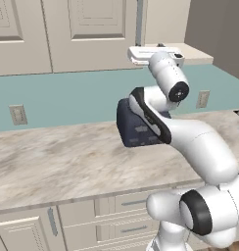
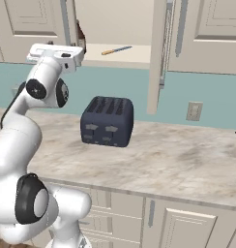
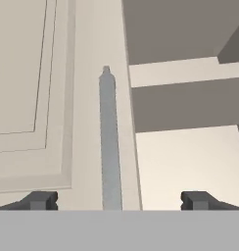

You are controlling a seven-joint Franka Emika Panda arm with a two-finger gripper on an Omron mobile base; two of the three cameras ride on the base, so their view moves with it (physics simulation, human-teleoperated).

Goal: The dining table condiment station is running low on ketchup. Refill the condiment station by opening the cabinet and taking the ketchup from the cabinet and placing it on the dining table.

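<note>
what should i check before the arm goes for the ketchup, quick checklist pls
1. Gripper open: ok, the fingertips stand wide apart in the hand view.
2. Gripper empty: ok, nothing between the fingertips.
3. Cabinet open: partly ok, the right door is swung out edge-on; the left door with its grey handle faces the hand, apparently still in front of the bottle.
4. Ketchup located: ok, a dark bottle peeks out at the left edge of the opening, mostly hidden.
5. Shelf clutter: check, a pencil-like item lies on the shelf, apart from the bottle.
6. Toaster below: ok, on the counter, clear of the hand.
</note>
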